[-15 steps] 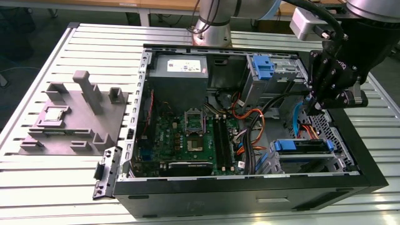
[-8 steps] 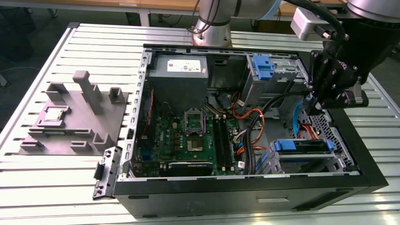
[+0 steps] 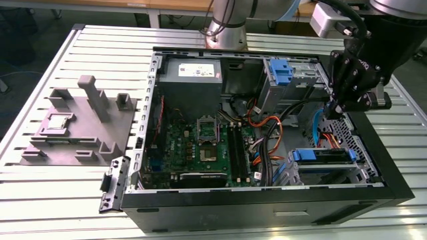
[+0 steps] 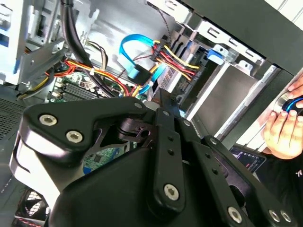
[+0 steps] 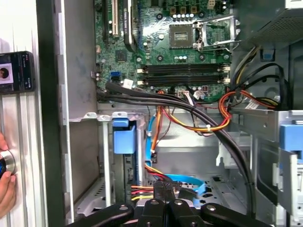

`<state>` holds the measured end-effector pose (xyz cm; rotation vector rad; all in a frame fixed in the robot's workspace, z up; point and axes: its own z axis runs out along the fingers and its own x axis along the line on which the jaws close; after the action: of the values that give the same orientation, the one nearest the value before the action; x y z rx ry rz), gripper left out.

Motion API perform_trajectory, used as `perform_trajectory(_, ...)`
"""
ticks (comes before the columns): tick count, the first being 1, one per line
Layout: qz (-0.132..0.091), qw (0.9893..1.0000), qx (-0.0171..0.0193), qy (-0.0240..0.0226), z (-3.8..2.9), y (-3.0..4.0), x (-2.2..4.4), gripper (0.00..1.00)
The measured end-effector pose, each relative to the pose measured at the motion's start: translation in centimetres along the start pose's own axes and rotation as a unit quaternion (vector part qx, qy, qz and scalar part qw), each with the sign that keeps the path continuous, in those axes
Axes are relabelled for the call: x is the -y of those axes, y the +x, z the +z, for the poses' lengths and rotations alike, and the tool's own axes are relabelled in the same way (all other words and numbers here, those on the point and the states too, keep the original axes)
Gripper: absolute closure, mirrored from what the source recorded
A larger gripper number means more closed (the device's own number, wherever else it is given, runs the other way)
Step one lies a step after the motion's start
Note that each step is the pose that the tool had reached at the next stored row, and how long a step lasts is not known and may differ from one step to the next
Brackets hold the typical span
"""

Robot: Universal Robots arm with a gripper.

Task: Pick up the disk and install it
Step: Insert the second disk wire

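On the slatted aluminium table [image 3: 80,45], exterior view: an open black tower computer case [image 3: 387,165] lies on its side, with a green motherboard [image 3: 200,145] exposed. The black robot gripper [image 3: 331,112] hangs over the case wall on the exterior view's right, just above the drive cage. The disk [image 3: 320,156], a flat drive in a blue plastic carrier bracket, sits in the lower bay below the gripper and apart from it. A second blue plastic carrier [image 3: 280,70] stands in the upper bay, near the grey power supply box [image 3: 190,72]. A grey moulded fixture block [image 3: 80,125] rests on the table outside the case.

Second wrist view: the gripper [image 4: 164,101] points into the cage toward a bundle of red, yellow and black wires [image 4: 173,59] and a light-blue flat data cable [image 4: 130,47]. A person's hand [image 4: 284,127] rests outside the case.

First wrist view: the gripper [image 5: 164,187] has its fingertips drawn together with nothing seen between them, so it looks empty. The disk's blue bracket tab [image 5: 124,137] shows at the bay mouth. The wire bundle [image 5: 147,189] runs just beside the disk. Whether the wires are plugged in cannot be told. A dark phone [image 5: 16,71] lies on the table.

Progress, as a judgement: the disk appears already seated in its bay and released. Full latching is not confirmed.
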<state>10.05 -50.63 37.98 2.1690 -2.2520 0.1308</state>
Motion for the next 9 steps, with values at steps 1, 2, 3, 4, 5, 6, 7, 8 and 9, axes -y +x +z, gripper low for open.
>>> perform_trajectory(1,0.000,1.0000,-0.0004,0.0000,-0.02,-0.28,-0.01,0.89)
perform_trajectory(2,0.000,1.0000,-0.0016,-0.0001,-0.06,-0.56,-0.02,0.89)
perform_trajectory(3,0.000,1.0000,-0.0032,-0.0001,-0.10,-0.84,-0.03,0.89)
perform_trajectory(4,0.000,1.0000,-0.0050,-0.0001,-0.14,-1.13,-0.04,0.89)
perform_trajectory(5,0.000,1.0000,-0.0071,-0.0002,-0.18,-1.42,-0.04,0.89)
perform_trajectory(6,-0.001,1.0000,-0.0089,-0.0005,-0.19,-1.71,-0.03,0.89)
perform_trajectory(7,-0.001,0.9999,-0.0102,-0.0008,-0.20,-1.93,0.00,0.89)
perform_trajectory(8,0.000,0.9999,-0.0107,-0.0010,-0.20,-2.06,0.05,0.89)
perform_trajectory(9,0.001,0.9999,-0.0111,-0.0014,-0.21,-2.15,0.10,0.89)
